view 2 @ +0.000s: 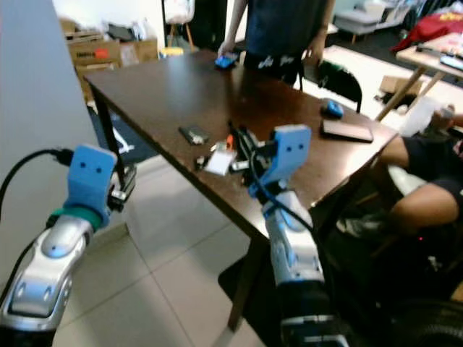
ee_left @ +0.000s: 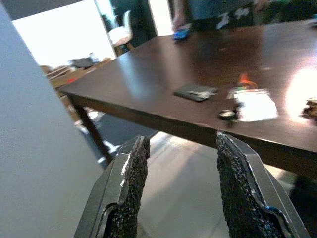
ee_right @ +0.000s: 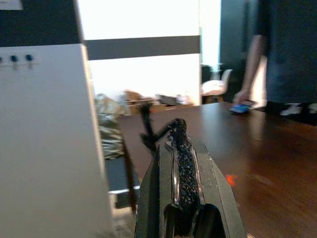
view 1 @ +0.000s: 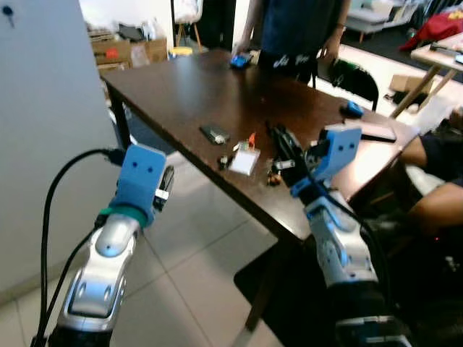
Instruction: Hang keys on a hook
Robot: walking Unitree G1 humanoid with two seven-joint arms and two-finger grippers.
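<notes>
1. My right gripper (ee_right: 178, 130) is clenched, its two black fingers pressed flat together with no gap.
2. A thin black piece sticks out beside those fingertips in the right wrist view. I can't tell what it is, or whether I'm pinching it.
3. From the head, that gripper hovers over the front part of the dark table (view 1: 181, 94), fingers pointing away from me.
4. The keys (view 1: 239, 160) lie on the table with a white tag, near the front edge and just left of my right fingers.
5. Small dark bits lie right around the tag, and an orange fleck sits just behind it.
6. A flat black fob (view 1: 214, 134) rests a little further in, apart from the keys.
7. My left gripper (ee_left: 181, 148) is released, fingers spread wide, nothing between them.
8. It hangs off the table's left side, above the tiled floor (view 1: 181, 282) and higher than the tabletop edge.
9. A white panel (ee_right: 44, 139) stands to my left, with small dark pegs (ee_right: 15, 58) in a row near its top.
10. A person (view 1: 296, 29) stands at the far end of the table, one hand on a blue thing (view 1: 241, 61).
11. Another person's arm (view 1: 434, 206) shows at the right, past the table corner.
</notes>
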